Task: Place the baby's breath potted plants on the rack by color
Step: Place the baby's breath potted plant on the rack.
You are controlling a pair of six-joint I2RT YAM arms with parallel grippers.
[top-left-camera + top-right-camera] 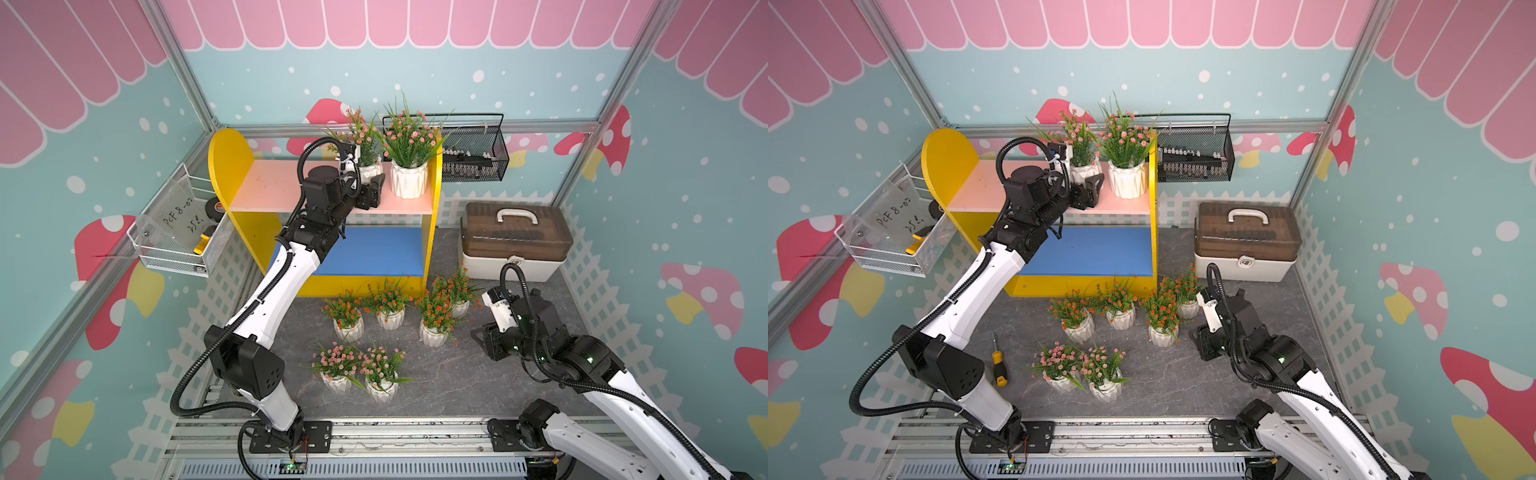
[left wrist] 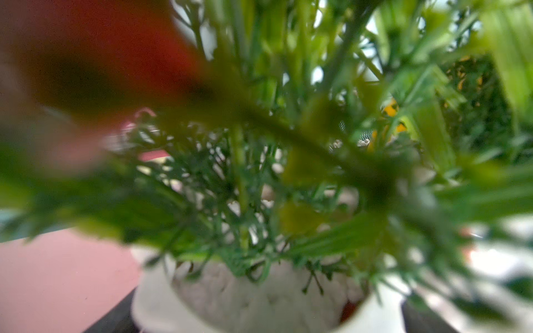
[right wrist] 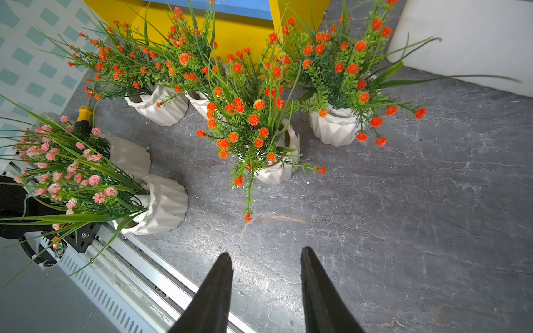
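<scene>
Two faceted white pots (image 1: 409, 180) on smooth pink board (image 1: 270, 187); six on veined tabletop (image 1: 457, 374).

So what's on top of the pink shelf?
Two pink-flowered plants: the free plant and the gripped plant, its pot partly hidden by the left tool. The left arm covers some of the pink shelf too.
</scene>
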